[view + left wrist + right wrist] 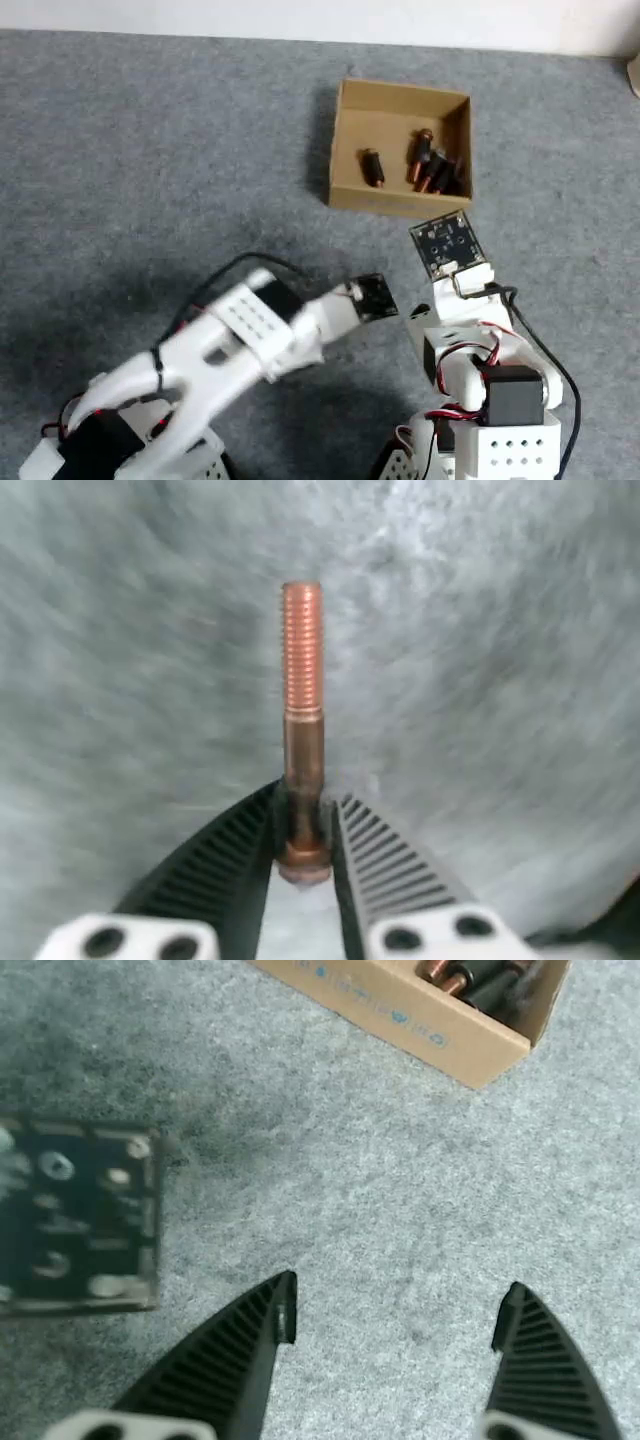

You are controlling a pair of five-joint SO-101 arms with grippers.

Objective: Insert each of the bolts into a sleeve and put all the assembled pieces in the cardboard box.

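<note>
Left wrist view, nearest to me: my left claw [303,810] is clenched on the bolt [302,680], its ribbed fingers [375,845] pinching the shank just above the head. The copper shank and threaded tip stick straight out beyond the fingertips over the grey counter [500,680], touching nothing. On the right wrist view, my right claw [398,1305] is released, jaws spread wide with grey counter showing between them. The left arm's wrist board [75,1215] sits off to one side of it, near but apart. From the high view I see the left arm [250,330] angled in from the near left corner, its wrist board [372,297] close to the right arm [480,370] with only a narrow gap between them. The right arm's own board [448,243] sits just short of the cardboard box [395,198]. A thin band of counter [150,150] lies between that board and the box's near wall, so room on that side is tight. The right wrist view shows the same wall [400,1015] running at a slant, with one corner of the box nearest the claw. The box stands open-topped. One of the assembled pieces [372,167] lies alone toward the box's left side, and the others are bunched against the right wall [432,165]. I see their ends over the rim from the right wrist too [470,975]. A wide stretch of counter spreads left of the box, and a narrower one lies behind it up to the pale wall [300,15].
</note>
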